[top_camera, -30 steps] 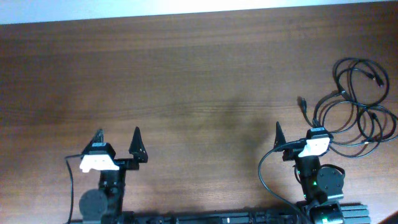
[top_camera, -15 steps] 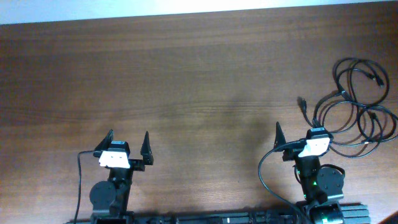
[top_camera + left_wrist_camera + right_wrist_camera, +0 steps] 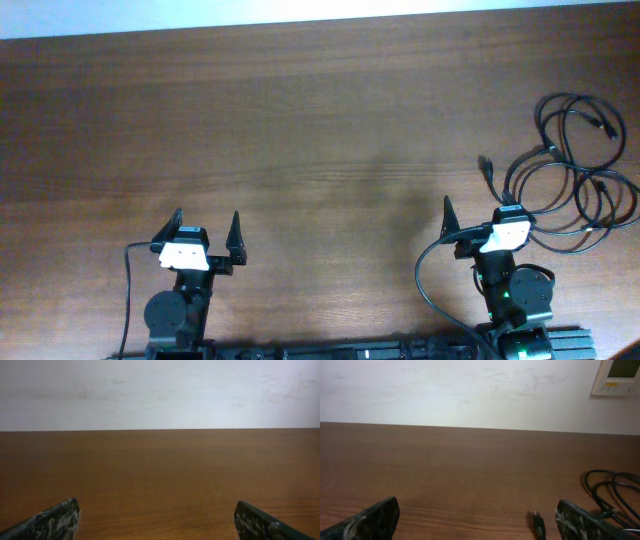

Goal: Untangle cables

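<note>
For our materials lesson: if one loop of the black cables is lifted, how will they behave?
The cables look thin and loosely looped, so probably floppy and light. Their overlapping loops would likely drag along together.

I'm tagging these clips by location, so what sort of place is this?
Probably an indoor lab or office workbench: a wooden table by a plain white wall, a wall-mounted control panel, and coiled cables lying on the table.
</note>
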